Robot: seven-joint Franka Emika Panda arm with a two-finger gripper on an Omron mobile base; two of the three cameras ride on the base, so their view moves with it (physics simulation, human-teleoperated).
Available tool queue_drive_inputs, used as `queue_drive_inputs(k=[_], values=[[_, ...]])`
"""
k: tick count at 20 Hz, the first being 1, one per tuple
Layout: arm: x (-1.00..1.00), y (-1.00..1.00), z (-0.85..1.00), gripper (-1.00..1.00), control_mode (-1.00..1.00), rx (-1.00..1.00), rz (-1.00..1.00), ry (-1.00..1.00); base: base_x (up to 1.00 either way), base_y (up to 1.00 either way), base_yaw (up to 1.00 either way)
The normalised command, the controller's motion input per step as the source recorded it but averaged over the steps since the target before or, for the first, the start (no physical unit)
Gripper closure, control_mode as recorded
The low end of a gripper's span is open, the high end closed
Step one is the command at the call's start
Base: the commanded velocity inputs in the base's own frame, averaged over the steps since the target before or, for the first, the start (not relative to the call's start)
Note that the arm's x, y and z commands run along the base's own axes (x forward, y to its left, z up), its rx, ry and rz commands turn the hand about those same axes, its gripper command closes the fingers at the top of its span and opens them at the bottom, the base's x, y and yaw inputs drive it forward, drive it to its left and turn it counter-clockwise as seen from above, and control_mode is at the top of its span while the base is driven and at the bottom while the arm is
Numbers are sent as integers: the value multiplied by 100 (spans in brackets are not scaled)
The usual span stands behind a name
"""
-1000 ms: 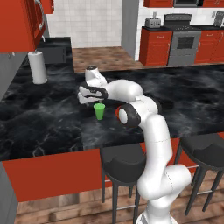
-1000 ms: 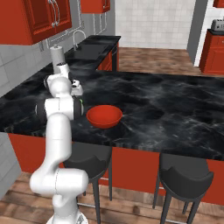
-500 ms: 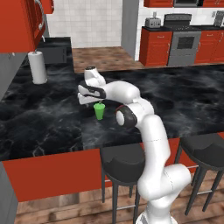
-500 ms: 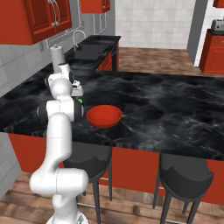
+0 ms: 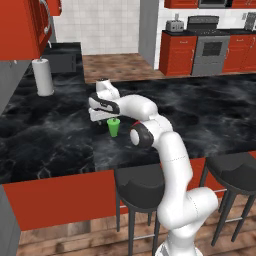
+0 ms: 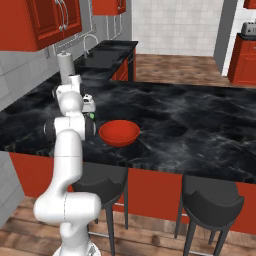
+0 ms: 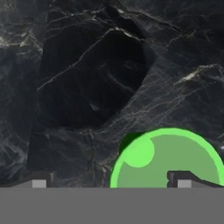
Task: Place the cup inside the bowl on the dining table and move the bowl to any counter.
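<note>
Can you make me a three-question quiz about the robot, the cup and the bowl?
1. Where is the cup?
A. inside the bowl
B. standing on the table
C. on a stool

2. What colour is the bowl?
A. red
B. blue
C. white

3. How are the gripper's fingers?
A. squeezed shut on the cup
C. open, not holding anything
B. holding the bowl

Answers:
1. B: the green cup stands on the black marble table, under the hand; the bowl holds nothing.
2. A: it is plain red in the right base view.
3. C: the two finger tips sit far apart in the hand view, one over the cup's open mouth, gripping nothing.
</note>
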Motion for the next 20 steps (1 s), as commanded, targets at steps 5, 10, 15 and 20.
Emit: queue_drive_inputs(k=[5, 10, 15, 20], values=[[5, 0, -13, -100, -100, 0, 0, 4, 0, 0, 0], [9, 0, -14, -100, -100, -1, 0, 4, 0, 0, 0], [9, 0, -13, -100, -100, 0, 0, 4, 0, 0, 0], [3, 1, -7, -100, -100, 0, 0, 1, 0, 0, 0]])
